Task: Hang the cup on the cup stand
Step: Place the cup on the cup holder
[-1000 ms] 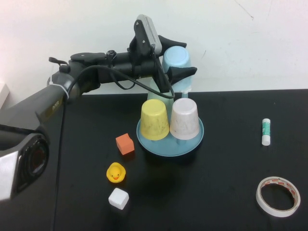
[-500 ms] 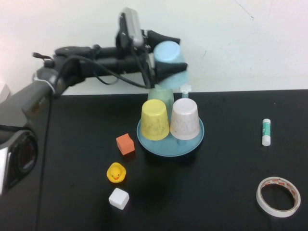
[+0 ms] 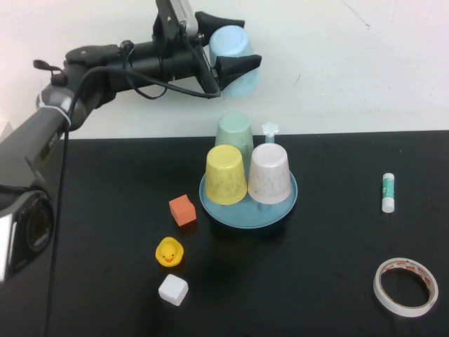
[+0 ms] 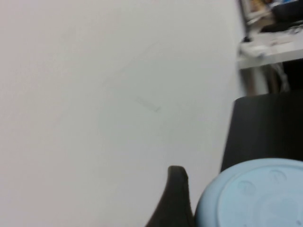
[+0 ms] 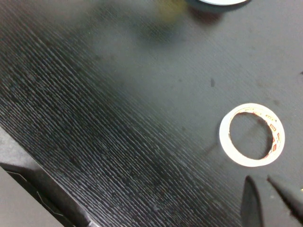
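The light sky-blue cup [image 3: 235,78] hangs high in the air at the back, tilted, above and left of the cup stand [image 3: 247,210]. My left gripper [image 3: 245,43] is shut on it, one black finger on each side of its wall. In the left wrist view the cup's bottom [image 4: 255,198] fills the corner beside one finger [image 4: 174,201]. On the teal stand a mint-green cup [image 3: 233,132], a yellow cup [image 3: 226,175] and a pinkish-white cup [image 3: 270,173] sit upside down, and one flower-capped peg [image 3: 271,129] stands bare at the back right. My right gripper [image 5: 258,178] is shut and hovers over the table near a tape roll [image 5: 252,135].
Left of the stand lie an orange cube [image 3: 182,210], a yellow duck [image 3: 169,252] and a white cube [image 3: 172,289]. A glue stick [image 3: 388,192] lies at the right, and the tape roll [image 3: 405,286] at the front right. A white wall rises behind the black table.
My left arm has lifted the blue cup up and to the left, away from the back of the stand. The bare peg and the green cup now show.
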Controlling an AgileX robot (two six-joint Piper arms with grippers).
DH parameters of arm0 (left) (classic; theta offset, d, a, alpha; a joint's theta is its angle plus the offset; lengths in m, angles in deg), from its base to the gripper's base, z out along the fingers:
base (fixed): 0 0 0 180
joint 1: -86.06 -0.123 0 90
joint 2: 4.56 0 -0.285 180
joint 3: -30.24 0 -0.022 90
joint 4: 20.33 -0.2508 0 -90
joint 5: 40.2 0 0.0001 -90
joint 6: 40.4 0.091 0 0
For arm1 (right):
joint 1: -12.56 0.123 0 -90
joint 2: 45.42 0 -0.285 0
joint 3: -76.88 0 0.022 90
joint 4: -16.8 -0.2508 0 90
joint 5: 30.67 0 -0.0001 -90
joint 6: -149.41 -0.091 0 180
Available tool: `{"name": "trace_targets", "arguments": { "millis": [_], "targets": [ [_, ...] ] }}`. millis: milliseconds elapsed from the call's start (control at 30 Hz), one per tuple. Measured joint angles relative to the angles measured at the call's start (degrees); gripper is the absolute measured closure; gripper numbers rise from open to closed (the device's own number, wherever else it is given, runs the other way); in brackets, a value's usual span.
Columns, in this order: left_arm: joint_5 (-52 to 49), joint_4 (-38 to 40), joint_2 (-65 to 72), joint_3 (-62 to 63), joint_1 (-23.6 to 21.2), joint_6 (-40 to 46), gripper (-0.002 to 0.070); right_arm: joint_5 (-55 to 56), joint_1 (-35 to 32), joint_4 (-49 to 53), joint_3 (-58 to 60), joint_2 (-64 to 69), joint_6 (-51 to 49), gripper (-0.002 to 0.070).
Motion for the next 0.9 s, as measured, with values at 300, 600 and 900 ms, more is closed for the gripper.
{"name": "trace_targets", "arguments": {
  "millis": [300, 600, 900],
  "targets": [
    [9.1, 0.0, 5.2, 5.1, -0.1, -8.4, 0.0123, 0.0, 0.0, 0.5, 0.0, 0.0, -0.3, 0.0676],
    [31.0, 1.5, 5.5, 7.5, 0.4, -26.2, 0.0125, 0.0, 0.0, 4.0, 0.0, 0.0, -0.3, 0.0676],
    [33.1, 1.8, 7.5, 9.8, 2.3, -21.3, 0.0125, 0.6, 0.0, 7.3, 0.0, 0.0, -0.4, 0.0676]
  ]
}}
